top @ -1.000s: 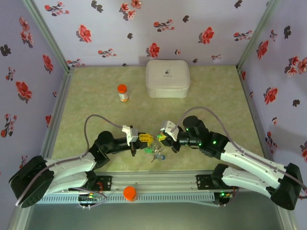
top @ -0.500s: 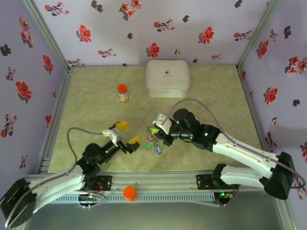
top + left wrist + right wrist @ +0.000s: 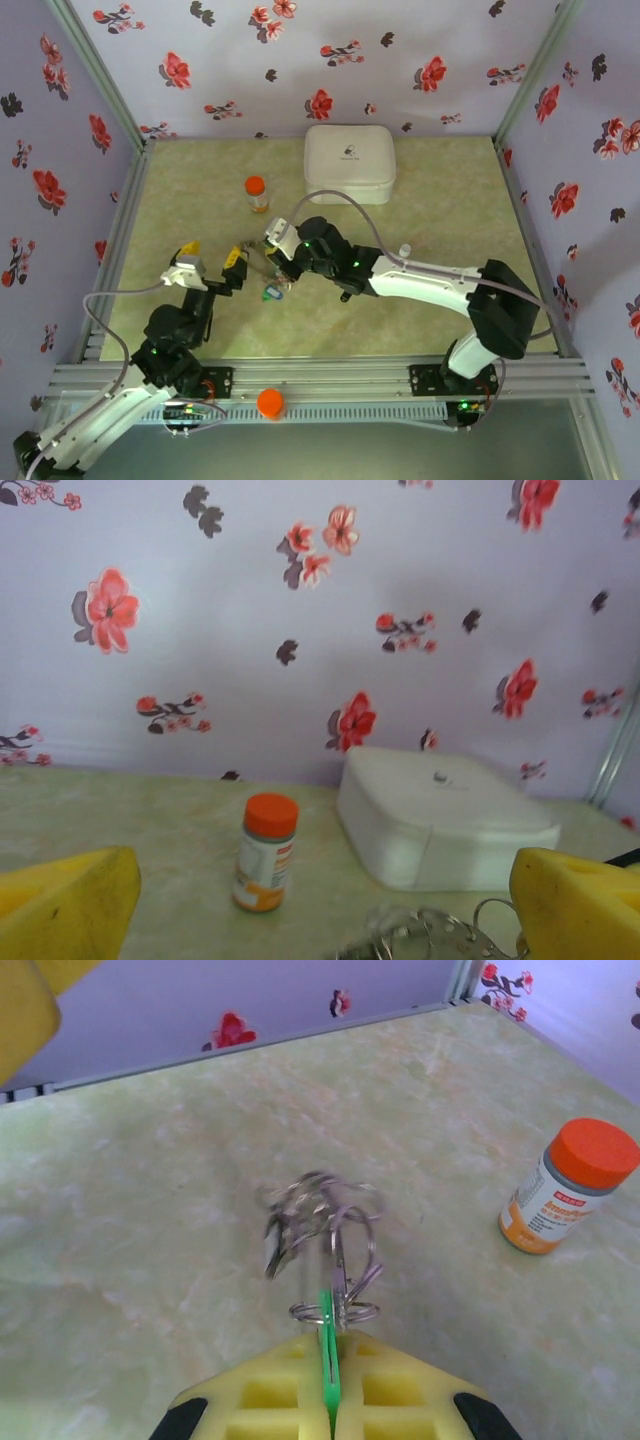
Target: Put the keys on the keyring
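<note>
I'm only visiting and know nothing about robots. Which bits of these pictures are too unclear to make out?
- Right wrist view: the keys gripped by the shut right pincer are blurred, so they cannot be counted.
- Top view: the keys are too small, and the right pincer partly covers them.
- Left wrist view: the bottom edge cuts the keys off, and the bottle label is too small to read.

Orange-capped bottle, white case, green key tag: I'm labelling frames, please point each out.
orange-capped bottle [image 3: 265,865], left wrist view, on its label.
white case [image 3: 349,163], top external view, middle of its lid.
green key tag [image 3: 326,1360], right wrist view, on its thin edge.
</note>
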Tool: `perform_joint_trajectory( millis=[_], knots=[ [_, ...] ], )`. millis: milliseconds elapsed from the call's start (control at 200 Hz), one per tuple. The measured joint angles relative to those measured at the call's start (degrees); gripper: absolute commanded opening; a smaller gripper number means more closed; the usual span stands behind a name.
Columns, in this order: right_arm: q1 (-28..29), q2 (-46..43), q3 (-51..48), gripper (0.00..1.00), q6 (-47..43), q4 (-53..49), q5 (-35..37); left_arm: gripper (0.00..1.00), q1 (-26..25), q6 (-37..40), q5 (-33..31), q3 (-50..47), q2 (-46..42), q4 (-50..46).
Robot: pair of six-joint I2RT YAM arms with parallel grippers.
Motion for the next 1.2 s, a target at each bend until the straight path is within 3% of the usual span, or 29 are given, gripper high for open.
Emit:
perform_joint_trajectory(
  millis=[225,390,585,890,1045,1115,1200],
  knots=[
    [2.36,-3.08,-7.08,0.00,-2.03,-3.52,0.79,0.92,0.68,-0.39,-4.00,2.75,9.33,1.62],
    [5.77,-7.56,-14.16,0.00,-4.72,-11.58,-2.82,0.92,2.89,-5.64,-5.73,7.52,11.56,-1.84],
    [5.81,-8.57,-15.82,0.00,-6.12,-18.01,-4.31,0.94,5.27,-11.82,-5.07,13.00,16.00,-8.35],
    [5.81,-7.69,-16.98,0.00,-6.49,-24.70,-7.45,0.97,11.56,-20.65,4.87,18.25,26.64,-17.55],
    [6.10,-5.38,-17.68,0.11,-6.08,-26.34,-8.79,0.84,13.94,-23.04,11.56,20.15,30.80,-19.78],
    [6.21,-4.63,-17.73,0.21,-5.31,-26.51,-9.70,0.83,14.93,-23.65,14.62,20.70,32.52,-20.06],
    [6.21,-3.72,-17.73,0.23,-4.61,-26.51,-10.86,0.83,16.17,-24.09,18.45,21.35,34.77,-20.09]
  ],
)
